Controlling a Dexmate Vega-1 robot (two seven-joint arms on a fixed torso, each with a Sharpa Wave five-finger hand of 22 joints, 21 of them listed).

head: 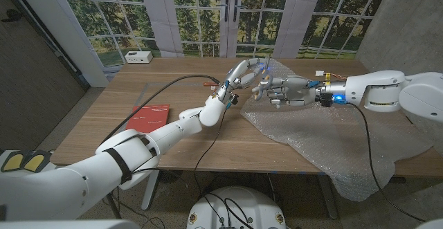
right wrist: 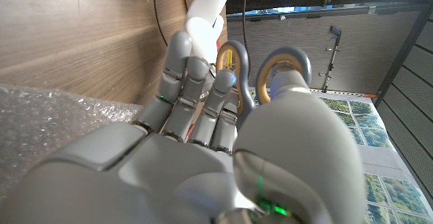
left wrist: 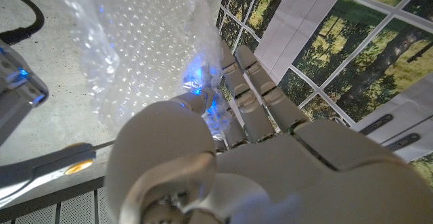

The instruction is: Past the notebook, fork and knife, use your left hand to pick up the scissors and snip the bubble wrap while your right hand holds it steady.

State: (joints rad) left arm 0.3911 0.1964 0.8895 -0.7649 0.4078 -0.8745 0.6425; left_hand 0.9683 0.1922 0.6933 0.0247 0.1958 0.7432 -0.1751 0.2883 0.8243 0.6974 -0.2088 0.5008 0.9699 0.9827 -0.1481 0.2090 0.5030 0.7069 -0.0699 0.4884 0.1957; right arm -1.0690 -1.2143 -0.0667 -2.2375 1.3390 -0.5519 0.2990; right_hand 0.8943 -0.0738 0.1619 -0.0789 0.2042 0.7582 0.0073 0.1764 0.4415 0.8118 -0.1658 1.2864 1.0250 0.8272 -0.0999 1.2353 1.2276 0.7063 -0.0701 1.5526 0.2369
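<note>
Clear bubble wrap sheet (head: 332, 135) is pinched by the white left hand; white right hand grips grey-and-yellow-handled scissors (right wrist: 260, 72). No writing is legible.

A wooden table (head: 173, 84) stands before a wall of white-framed windows (head: 201, 14) showing green trees, perhaps a printed backdrop. A grey panel (head: 31, 63) flanks the left side, a rough grey wall (head: 408, 28) the right. Lighting is dim and even.
</note>
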